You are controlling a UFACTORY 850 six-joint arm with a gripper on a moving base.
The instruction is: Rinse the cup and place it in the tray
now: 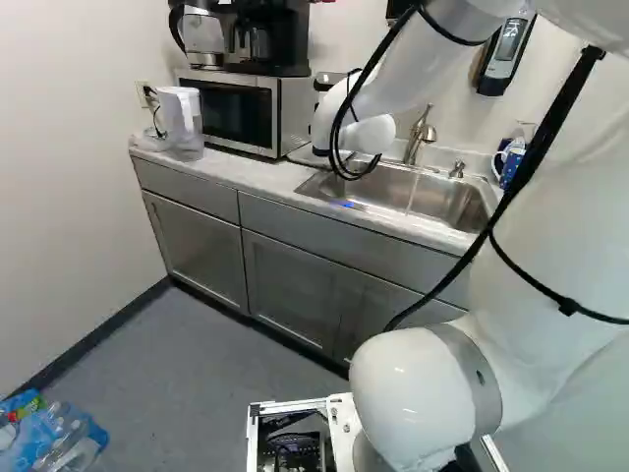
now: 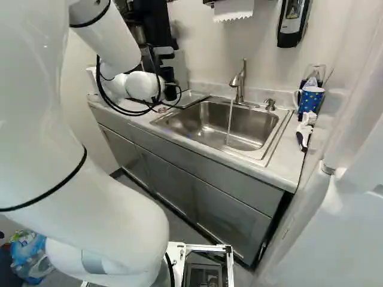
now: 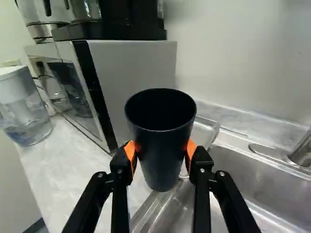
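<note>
Print on the wall dispenser (image 2: 293,23) beyond the sink (image 2: 218,122) is too small to read. The pale marbled tabletop (image 1: 246,180) runs around the sink over grey cabinets (image 1: 295,295), in a narrow room with off-white walls (image 1: 69,147) and a grey floor (image 1: 187,383). The claw (image 3: 160,148) has its fingers apart, the orange pads pressing a dark cup (image 3: 162,145) from two sides, mouth up, above the sink's microwave-side end. Just past it lies a shallow tray (image 2: 190,98), partly hidden by the cup in the wrist view. At the sink's back a faucet (image 2: 239,84) runs a thin stream of water (image 2: 230,122), with a soap pump (image 2: 270,104) alongside. Beside one end of the sink are a dotted blue mug (image 2: 310,99) and a brush (image 2: 303,130); past the other, a microwave (image 1: 236,110) carries a coffee maker (image 1: 265,41), with a clear pitcher (image 1: 183,120) farther along.
</note>
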